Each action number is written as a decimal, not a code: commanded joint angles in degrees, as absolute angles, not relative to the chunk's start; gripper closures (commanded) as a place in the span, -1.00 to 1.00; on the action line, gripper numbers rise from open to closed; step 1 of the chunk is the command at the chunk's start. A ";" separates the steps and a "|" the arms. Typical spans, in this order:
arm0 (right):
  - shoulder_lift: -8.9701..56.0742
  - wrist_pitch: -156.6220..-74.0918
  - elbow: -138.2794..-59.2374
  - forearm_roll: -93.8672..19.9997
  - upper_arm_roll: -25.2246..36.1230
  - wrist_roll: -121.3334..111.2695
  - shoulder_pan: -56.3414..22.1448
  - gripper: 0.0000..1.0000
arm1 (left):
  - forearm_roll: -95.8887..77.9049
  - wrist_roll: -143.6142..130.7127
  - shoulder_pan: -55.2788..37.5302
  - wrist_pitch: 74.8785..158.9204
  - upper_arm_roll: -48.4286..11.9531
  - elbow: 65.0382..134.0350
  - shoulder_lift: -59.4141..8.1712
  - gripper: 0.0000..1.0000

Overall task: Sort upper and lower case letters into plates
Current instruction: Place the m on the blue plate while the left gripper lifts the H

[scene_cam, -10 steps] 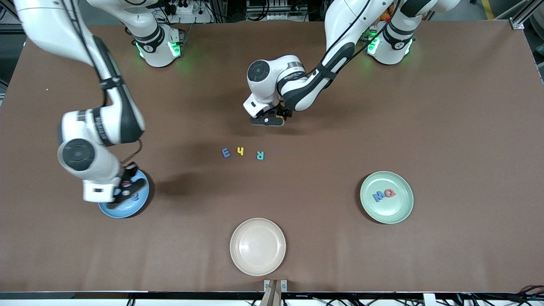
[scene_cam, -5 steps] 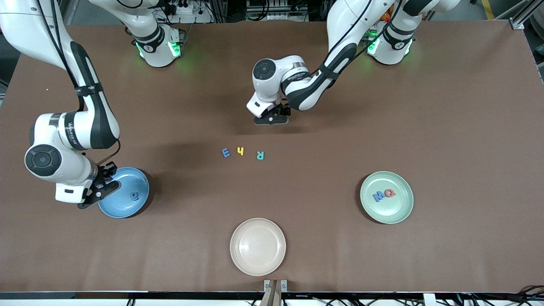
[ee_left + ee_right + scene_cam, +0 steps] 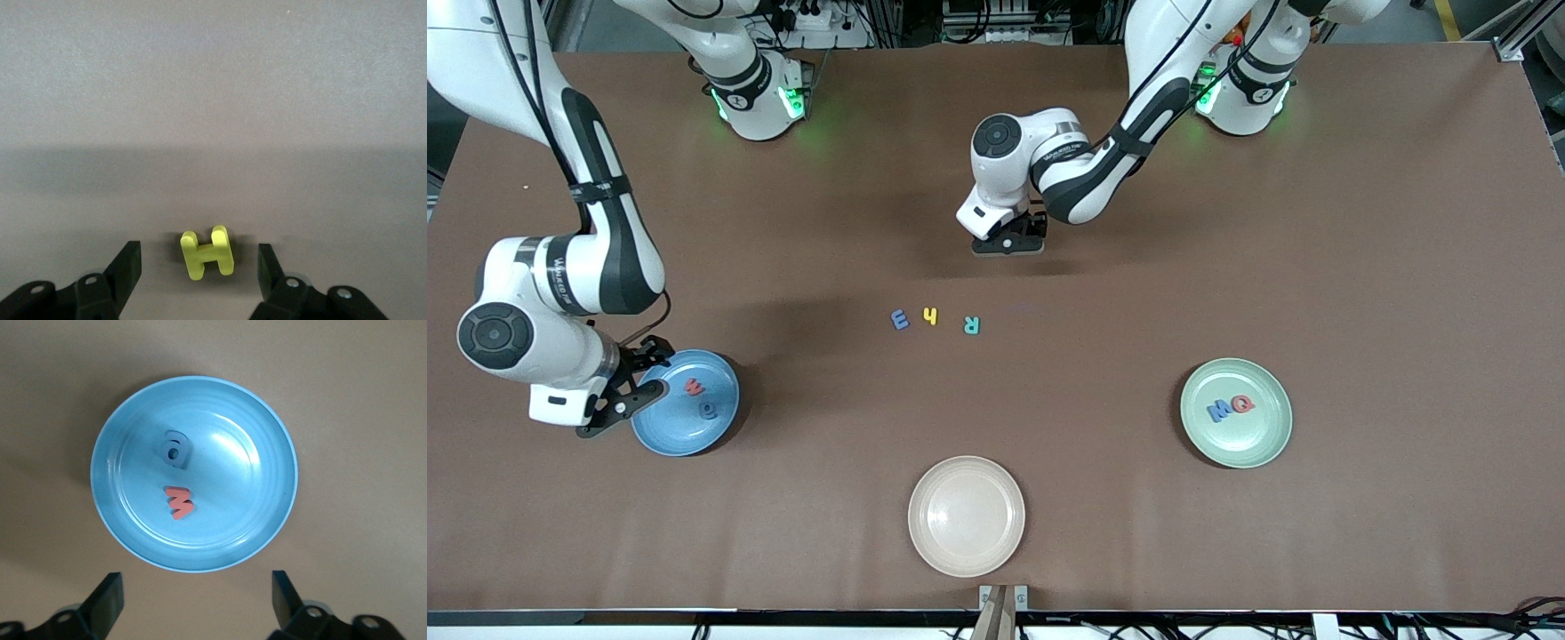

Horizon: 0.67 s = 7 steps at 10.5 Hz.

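The blue plate [image 3: 687, 403] holds 2 letters, the green plate [image 3: 1236, 412] 2, the beige plate [image 3: 966, 516] 0. 3 letters [image 3: 931, 319] lie mid-table. Left gripper [image 3: 199, 267] spread around a yellow H [image 3: 207, 252]; right gripper [image 3: 197, 603] spread, empty.

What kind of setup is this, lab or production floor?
Most likely a robotics lab. Two arms stand bolted at one edge of a brown-covered table, cables and power strips crowd the edge by their bases, and the props are toys: foam letters and plastic plates, not production parts.
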State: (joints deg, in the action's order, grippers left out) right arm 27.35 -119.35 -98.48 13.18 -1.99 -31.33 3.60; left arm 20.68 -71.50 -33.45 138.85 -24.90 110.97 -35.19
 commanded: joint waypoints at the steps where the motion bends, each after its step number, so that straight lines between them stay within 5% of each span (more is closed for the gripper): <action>1: 27.77 -118.65 -97.82 9.60 -2.81 -32.08 3.17 -1.00 | 22.32 -74.79 -32.61 141.58 -25.75 114.08 -33.40 -0.51; 5: 28.73 -118.65 -98.00 6.86 -2.81 -23.94 -4.64 -1.00 | 22.41 -74.97 -32.17 146.16 -25.66 116.28 -33.66 -0.27; 7: 28.74 -118.13 -98.09 6.77 -2.81 -19.35 -7.46 -1.00 | 22.41 -74.97 -31.99 146.16 -25.66 116.28 -33.66 0.01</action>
